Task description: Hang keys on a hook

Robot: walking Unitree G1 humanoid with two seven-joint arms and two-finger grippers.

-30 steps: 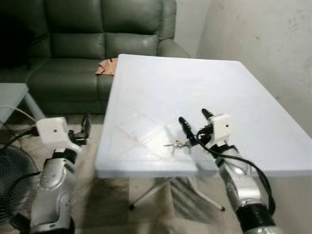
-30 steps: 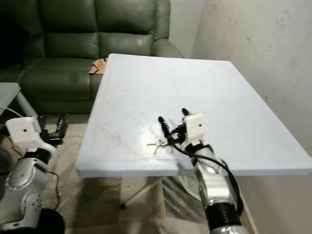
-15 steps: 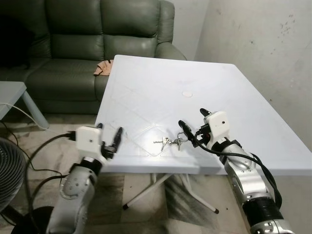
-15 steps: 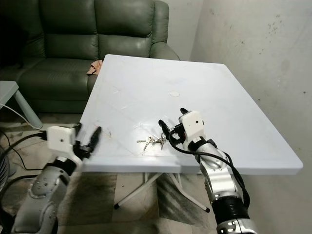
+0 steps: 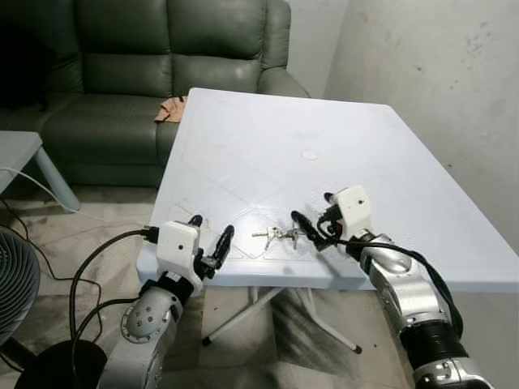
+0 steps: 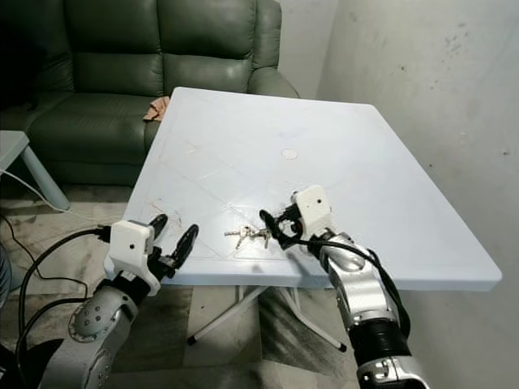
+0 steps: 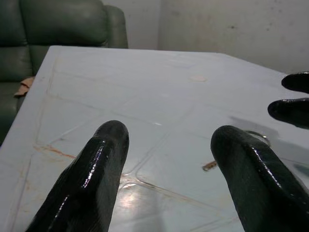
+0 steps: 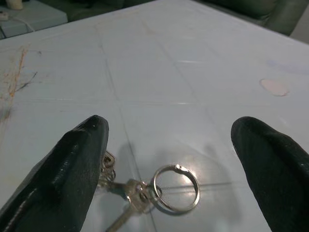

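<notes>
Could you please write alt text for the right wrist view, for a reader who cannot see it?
A bunch of keys on a silver ring lies on a white table, seen between the two open black fingers of the right gripper, untouched. A small round mark shows farther off.

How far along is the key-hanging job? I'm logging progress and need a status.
Done: the right end effector has reached the small bunch of silver metal keys on the white plastic table.
In hand: nothing yet; its fingers are open above the key ring, keys flat on the table. The left end effector hovers open at the table's near edge.
Left: gripping, lifting, hanging; no hook visible.
</notes>
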